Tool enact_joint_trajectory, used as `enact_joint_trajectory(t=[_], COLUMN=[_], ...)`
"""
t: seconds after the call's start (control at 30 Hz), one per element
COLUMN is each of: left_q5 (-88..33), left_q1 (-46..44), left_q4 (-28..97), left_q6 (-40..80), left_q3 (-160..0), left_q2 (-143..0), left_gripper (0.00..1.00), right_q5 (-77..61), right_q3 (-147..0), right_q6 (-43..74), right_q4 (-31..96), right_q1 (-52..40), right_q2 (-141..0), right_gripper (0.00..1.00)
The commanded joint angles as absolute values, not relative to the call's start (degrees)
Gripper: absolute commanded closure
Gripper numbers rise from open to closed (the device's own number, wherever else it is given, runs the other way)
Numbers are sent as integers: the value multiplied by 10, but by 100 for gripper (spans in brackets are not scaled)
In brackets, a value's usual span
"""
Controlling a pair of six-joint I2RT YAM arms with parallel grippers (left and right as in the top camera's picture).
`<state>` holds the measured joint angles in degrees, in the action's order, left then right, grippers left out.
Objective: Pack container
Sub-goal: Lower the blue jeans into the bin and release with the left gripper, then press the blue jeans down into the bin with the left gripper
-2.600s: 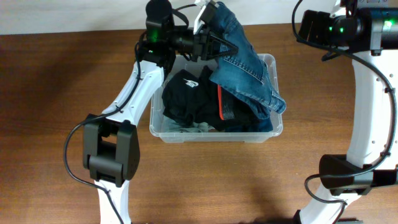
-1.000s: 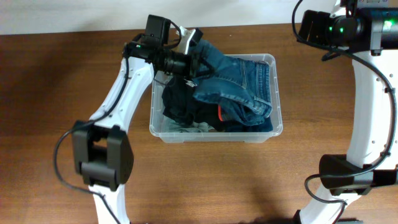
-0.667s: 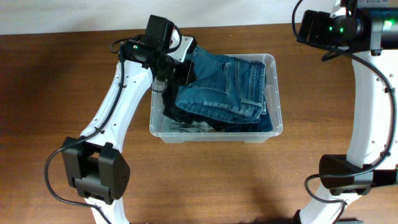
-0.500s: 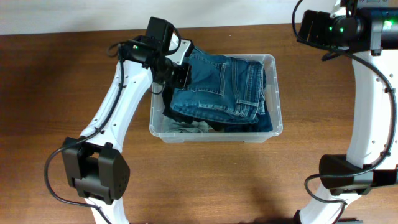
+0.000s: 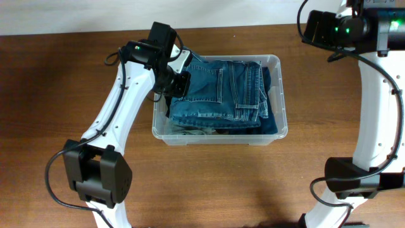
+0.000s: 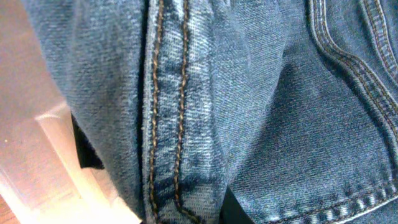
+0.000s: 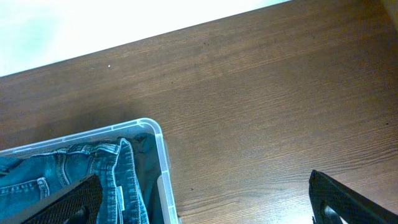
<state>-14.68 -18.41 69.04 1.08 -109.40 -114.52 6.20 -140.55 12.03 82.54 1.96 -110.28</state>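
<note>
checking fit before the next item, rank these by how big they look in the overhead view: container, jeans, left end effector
1. container, largest
2. folded jeans, covering most of its inside
3. left end effector, clearly smallest, though it probably sits nearer the camera and may look bigger than it is

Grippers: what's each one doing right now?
Left gripper: at the jeans; open or closed cannot be told.
Right gripper: open, empty.

Dark brown wood-grain table, pale white strip along far edge, even light
</note>
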Motion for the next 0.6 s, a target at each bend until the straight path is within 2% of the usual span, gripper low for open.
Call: enact_joint_trajectory(t=[0.0,0.17,0.43,0.5,0.57], left_q5=[-111,-110,-29,-22,-9], left_q1=[-176,-176,-176,-176,-176], left_q4=[702,706,699,699,699], left_q6=[4,5,74,85,97], left_q3=[-1096,-1096,-1100,-1100,-1100], left_q2=[-1142,-1142,-1129,-1121,-1114], left_gripper=[77,62,63,88,97], right_q5=[67,67,67,67,67], right_q3=[-1407,-1407,-1407,-1407,-1407], right_q6=[123,123,123,123,123], right_q4=[825,825,826,826,826], right_q1=[23,23,23,23,23], right_q2=[-1101,-1101,-1101,-1101,-1101], right_gripper=[2,2,2,2,1])
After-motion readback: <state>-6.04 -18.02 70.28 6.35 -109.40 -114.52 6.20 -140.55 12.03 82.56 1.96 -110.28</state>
